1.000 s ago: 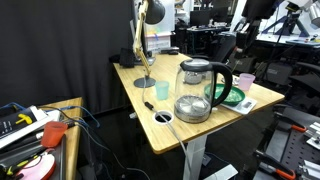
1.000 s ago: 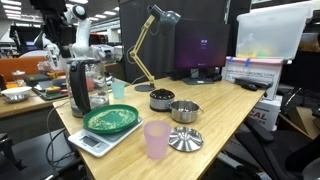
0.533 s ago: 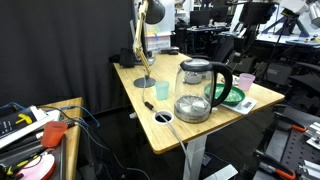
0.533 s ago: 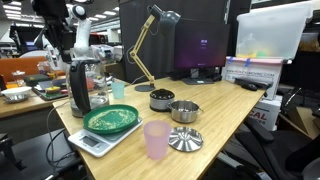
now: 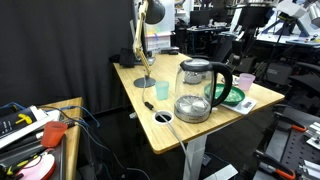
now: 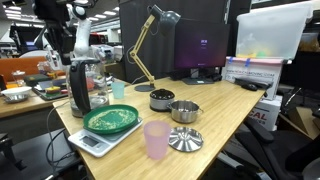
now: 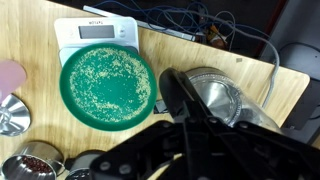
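The claw (image 7: 176,84) is hanging above the counter (image 7: 245,75) with its dark fingers pressed tightly together, and it is gripping nothing. In the wrist view it is pointing down at the glass electric kettle (image 7: 218,100), whose round metal top is showing just beside the fingertips. Claw and kettle are staying apart.

In both exterior views the kettle is standing upright on the counter near its edge, with its black handle facing outward. Just beside it a green dish (image 7: 107,85), sprinkled with pale grains, is sitting on a white kitchen scale (image 7: 95,33). A pink cup (image 6: 156,138) is standing near the scale, with a metal lid (image 6: 185,140) lying next to it. A teal cup (image 5: 161,91) is standing on the kettle's other side, and a desk lamp (image 5: 146,40) is leaning over the far end of the counter.
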Robot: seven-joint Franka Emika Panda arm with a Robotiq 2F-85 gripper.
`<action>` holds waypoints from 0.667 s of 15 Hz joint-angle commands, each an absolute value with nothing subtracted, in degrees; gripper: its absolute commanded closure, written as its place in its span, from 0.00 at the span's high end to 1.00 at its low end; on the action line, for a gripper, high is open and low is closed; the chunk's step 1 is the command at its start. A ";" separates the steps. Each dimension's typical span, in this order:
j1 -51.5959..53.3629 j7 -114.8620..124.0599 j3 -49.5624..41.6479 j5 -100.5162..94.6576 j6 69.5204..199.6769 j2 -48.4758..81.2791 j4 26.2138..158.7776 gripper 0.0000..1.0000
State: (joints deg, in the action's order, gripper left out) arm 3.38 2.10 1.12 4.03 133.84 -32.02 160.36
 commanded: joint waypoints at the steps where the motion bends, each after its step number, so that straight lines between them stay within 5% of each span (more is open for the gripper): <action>1: 3.01 3.46 1.50 4.77 136.53 -29.88 160.27 0.00; 10: 2.22 4.10 1.51 3.79 138.89 -27.73 160.09 0.00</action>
